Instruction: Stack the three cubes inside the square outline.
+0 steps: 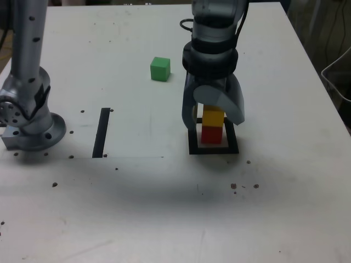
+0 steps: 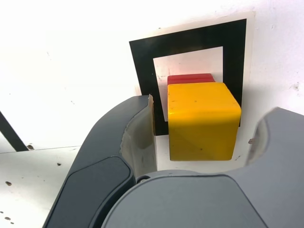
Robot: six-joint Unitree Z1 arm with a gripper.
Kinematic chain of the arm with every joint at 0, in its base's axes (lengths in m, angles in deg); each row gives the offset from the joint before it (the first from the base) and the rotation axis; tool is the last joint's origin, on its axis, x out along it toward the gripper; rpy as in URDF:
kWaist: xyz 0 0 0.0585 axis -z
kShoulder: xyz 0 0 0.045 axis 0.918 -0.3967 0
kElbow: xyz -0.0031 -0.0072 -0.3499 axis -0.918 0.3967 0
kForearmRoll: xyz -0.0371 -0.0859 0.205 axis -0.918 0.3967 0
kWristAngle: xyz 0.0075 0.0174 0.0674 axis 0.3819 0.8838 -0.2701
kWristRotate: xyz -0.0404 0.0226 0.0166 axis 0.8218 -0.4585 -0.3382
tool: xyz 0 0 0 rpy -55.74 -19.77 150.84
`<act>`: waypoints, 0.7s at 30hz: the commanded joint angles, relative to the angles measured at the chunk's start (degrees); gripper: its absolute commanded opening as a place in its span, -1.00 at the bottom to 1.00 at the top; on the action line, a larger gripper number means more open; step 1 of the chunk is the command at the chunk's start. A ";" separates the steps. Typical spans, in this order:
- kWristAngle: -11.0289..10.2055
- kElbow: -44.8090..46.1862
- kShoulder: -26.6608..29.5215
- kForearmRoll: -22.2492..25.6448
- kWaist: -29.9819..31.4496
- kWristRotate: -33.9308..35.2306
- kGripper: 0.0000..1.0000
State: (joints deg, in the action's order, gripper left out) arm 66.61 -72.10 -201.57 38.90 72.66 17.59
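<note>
Here my gripper [image 1: 213,116] hangs over the square outline [image 1: 193,148], fingers spread on either side of the yellow cube [image 1: 213,116] with a gap showing each side in the wrist view, so I grip nothing. The yellow cube [image 2: 202,120] sits on the red cube [image 1: 211,133], both inside the outline's white centre. What remains, I judge, is the green cube [image 1: 160,69], which lies alone on the white table [image 1: 285,186], well apart from me, farther back and toward the exterior view's left. So the coming reach goes up clear of the stack, then back and left. A cube has no long axis; its faces look slightly turned from the outline's.
</note>
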 commanded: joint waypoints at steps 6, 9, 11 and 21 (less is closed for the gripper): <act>0.27 -1.38 2.94 3.58 0.10 -0.16 0.99; 0.26 -1.93 4.68 5.61 -0.34 -0.77 0.99; 0.23 -2.07 5.91 7.00 -1.12 -1.68 0.99; -1.13 -1.13 8.30 11.06 -10.00 -10.86 0.99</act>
State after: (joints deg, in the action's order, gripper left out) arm 65.92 -73.43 -193.50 49.80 63.43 7.25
